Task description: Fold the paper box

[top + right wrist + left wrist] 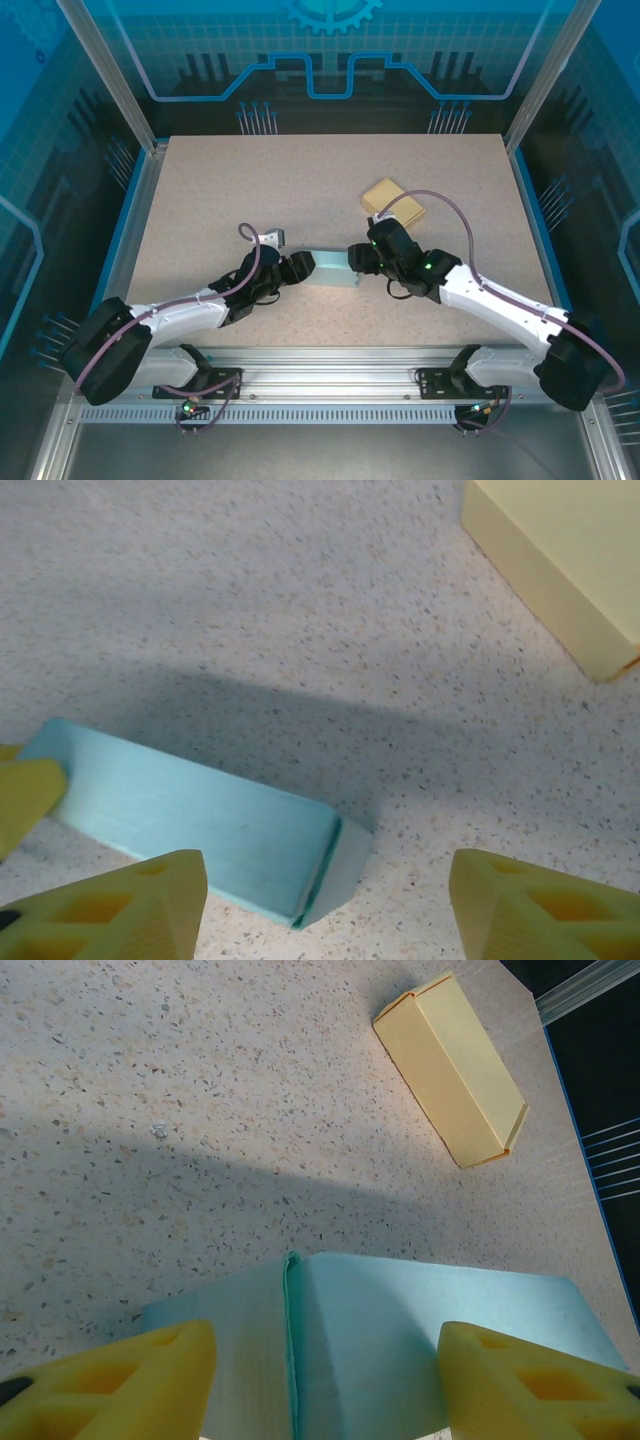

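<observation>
Left hand (300, 268) and right hand (357, 259) stand released, flanking the blue box (333, 271); best press its end flap squarely — far end braced.

Wears white shells (500, 300) over black joints (395, 245); trails looping mauve cables (432, 192); ends in blunt yellow, hollow-celled fingers (120, 1380).
</observation>
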